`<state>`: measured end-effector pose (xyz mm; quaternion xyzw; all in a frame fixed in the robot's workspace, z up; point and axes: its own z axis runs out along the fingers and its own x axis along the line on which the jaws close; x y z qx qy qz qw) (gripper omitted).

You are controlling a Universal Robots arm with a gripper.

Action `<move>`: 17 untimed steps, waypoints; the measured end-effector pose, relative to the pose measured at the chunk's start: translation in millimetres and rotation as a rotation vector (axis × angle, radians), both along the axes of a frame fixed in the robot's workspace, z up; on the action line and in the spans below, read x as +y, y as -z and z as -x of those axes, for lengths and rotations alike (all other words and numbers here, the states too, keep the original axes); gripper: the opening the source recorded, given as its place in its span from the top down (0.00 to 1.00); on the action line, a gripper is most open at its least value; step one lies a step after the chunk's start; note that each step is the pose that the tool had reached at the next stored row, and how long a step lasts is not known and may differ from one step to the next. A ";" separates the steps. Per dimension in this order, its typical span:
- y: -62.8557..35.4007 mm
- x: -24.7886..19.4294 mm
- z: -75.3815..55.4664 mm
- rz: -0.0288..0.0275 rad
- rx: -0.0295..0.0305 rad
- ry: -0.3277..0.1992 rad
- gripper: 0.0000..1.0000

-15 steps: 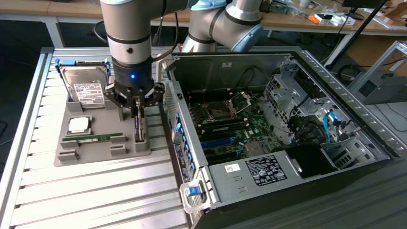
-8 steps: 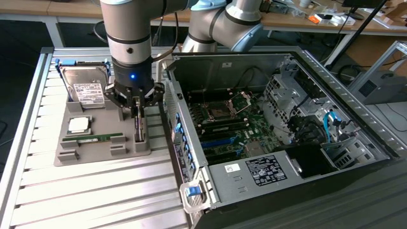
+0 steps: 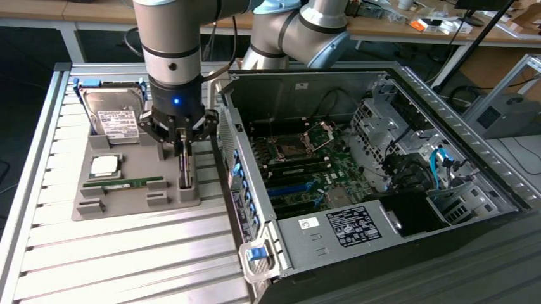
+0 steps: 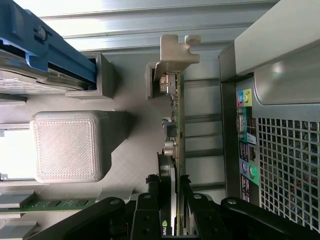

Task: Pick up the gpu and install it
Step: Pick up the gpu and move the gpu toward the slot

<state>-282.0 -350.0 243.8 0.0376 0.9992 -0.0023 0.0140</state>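
The gpu (image 3: 185, 176) stands on edge in the right-hand slot of the grey holder tray (image 3: 127, 201), a thin dark card seen almost edge-on. In the wrist view the gpu (image 4: 178, 125) runs lengthwise with its silver bracket (image 4: 175, 50) seated at the holder's end post. My gripper (image 3: 184, 158) comes straight down over the card. Its black fingers (image 4: 161, 192) press against both faces of the card, so the gripper (image 4: 176, 200) is shut on it. The card still sits in the holder.
The tray also carries a silver hard drive (image 3: 114, 114), a CPU (image 3: 104, 166) and a green memory stick (image 3: 127, 182). Close beside it, on the exterior view's right, lies the open computer case (image 3: 406, 95) with its motherboard (image 3: 313, 171); its perforated rear panel (image 4: 285, 155) is close to the card.
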 end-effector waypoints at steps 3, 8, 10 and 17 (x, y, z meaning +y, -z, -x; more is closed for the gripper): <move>-1.2 0.0 0.0 0.0000 0.0001 0.000 0.73; -4.2 0.0 0.0 0.0000 0.0000 0.000 0.73; -5.2 0.0 0.0 0.0000 0.0000 0.000 0.73; -8.9 0.0 0.0 -0.0001 -0.0001 0.000 0.73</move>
